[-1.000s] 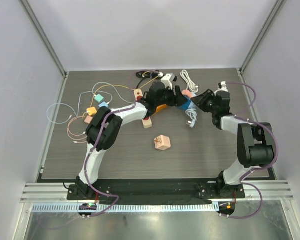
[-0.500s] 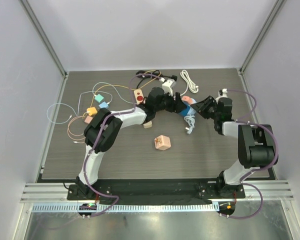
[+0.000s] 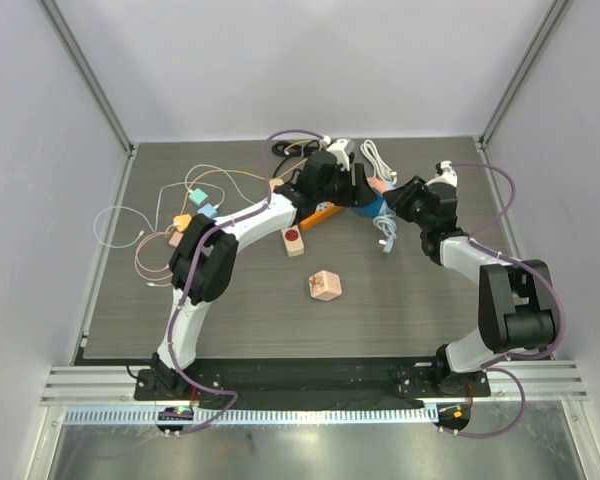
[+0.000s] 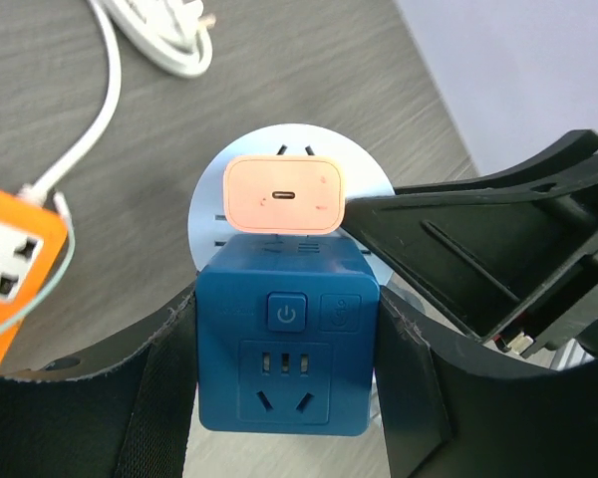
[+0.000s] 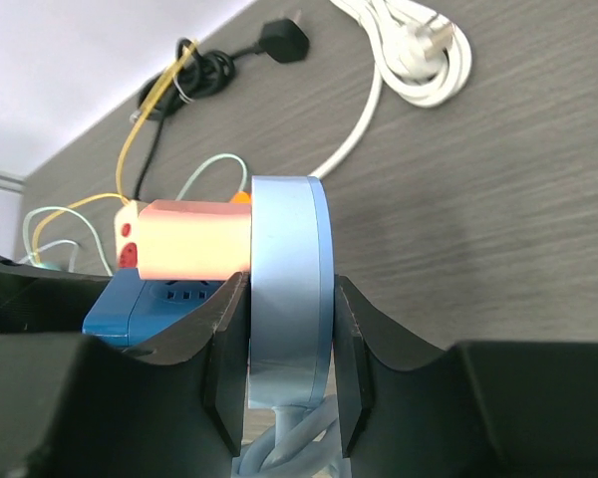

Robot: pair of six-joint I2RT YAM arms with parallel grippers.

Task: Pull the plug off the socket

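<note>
I see open table (image 3: 430, 310) along the near edge; tangled charger cables (image 3: 183, 222) crowd the left, and a wooden block (image 3: 325, 286) sits mid-table.

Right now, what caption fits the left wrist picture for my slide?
Left gripper squeezes a blue cube adapter beside a pink plug on the pale round socket.

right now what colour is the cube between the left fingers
Dark blue; the cube shows best in the left wrist view.

Walled lab cell (aluminium rails (image 3: 90, 380))
</note>
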